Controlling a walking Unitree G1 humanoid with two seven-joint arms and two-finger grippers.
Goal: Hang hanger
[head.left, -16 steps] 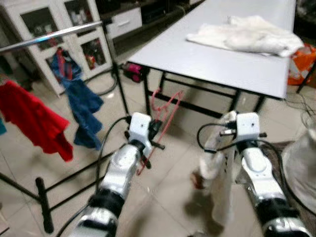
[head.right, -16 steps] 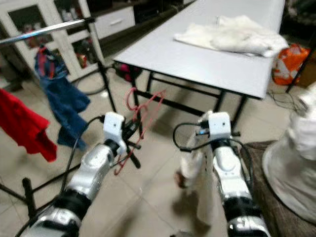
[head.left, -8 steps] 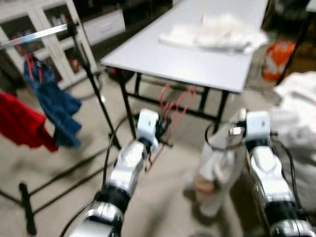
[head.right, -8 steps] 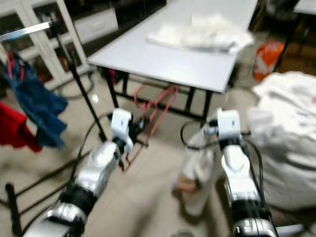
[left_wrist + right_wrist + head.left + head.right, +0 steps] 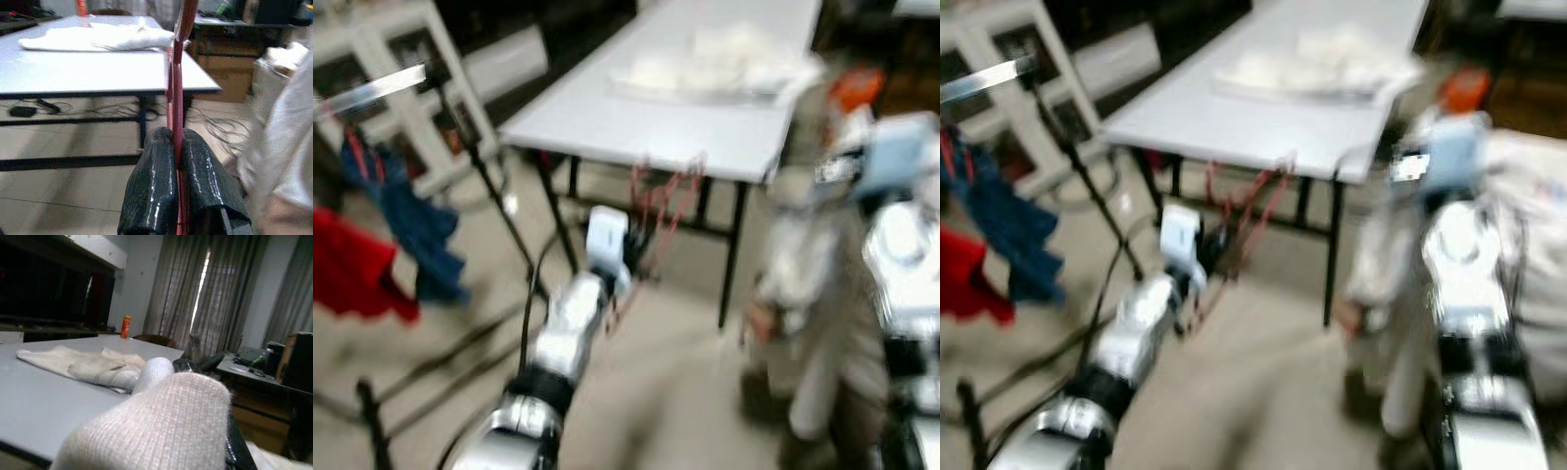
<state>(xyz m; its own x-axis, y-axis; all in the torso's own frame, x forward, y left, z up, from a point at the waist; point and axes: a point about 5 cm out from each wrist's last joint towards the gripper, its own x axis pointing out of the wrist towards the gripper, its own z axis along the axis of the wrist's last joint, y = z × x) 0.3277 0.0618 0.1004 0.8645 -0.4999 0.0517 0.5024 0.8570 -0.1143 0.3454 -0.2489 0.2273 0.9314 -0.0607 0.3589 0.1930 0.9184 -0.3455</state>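
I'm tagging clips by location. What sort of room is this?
Probably a home laundry or utility room: a clothes rail with hung garments, a long table holding white laundry, and glass-door cabinets.

Sporting two silver arms, each showing a dark band near the elbow and a boxy white wrist block. Running a thin black cable along the left one, and ending in glossy black fingers, rounded and kinda rubbery looking.
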